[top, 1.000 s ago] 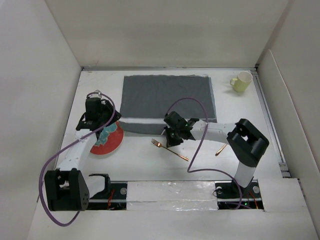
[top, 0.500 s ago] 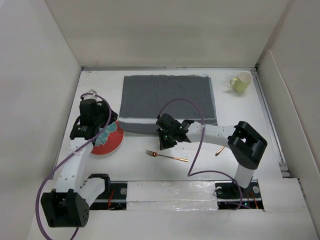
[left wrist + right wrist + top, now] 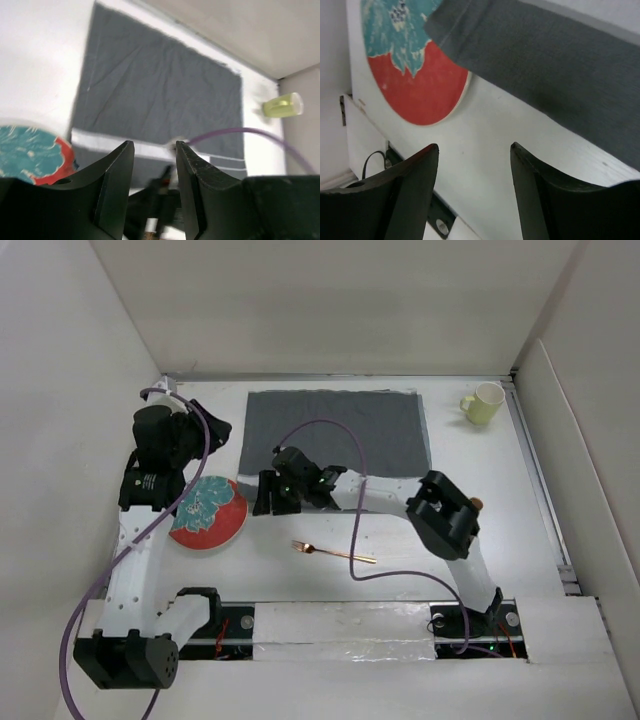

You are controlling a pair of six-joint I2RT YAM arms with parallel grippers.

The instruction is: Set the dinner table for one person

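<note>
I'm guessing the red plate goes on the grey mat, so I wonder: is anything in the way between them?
Only the robot's own right fingers, open, hang between the plate and the near left corner of the mat. No loose object shows in that gap; the fork lies nearer, off that path.

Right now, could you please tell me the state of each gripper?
Left gripper: open, holding nothing.
Right gripper: open, holding nothing.
</note>
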